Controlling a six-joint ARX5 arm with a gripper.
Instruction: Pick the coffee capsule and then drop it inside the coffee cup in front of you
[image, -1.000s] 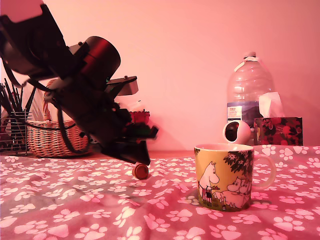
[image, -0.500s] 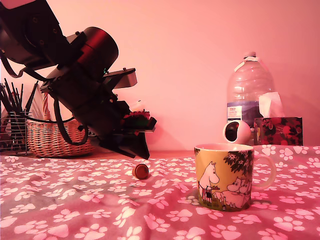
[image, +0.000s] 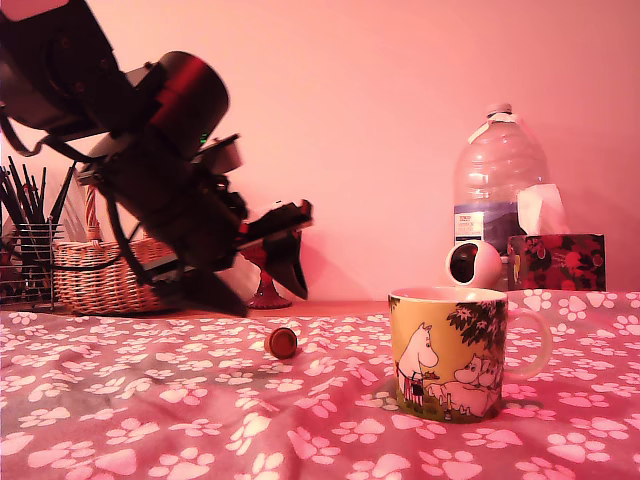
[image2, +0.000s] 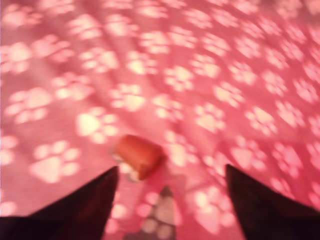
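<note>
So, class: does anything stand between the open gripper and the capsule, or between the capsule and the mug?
Nothing visible does. The gripper hangs open above the coffee capsule with only air between. Bare paw-print cloth separates the capsule from the coffee cup.

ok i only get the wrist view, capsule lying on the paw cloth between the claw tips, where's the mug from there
observer: the mug stands upright on the cloth, to the exterior view's right of the capsule and apart from it.
operator: is the claw touching the cloth
observer: no, the claw hangs above the capsule, clear of the cloth.
operator: anything close to the mug
observer: a white ball-shaped gadget, a big plastic bottle and a tissue box stand behind it.
</note>
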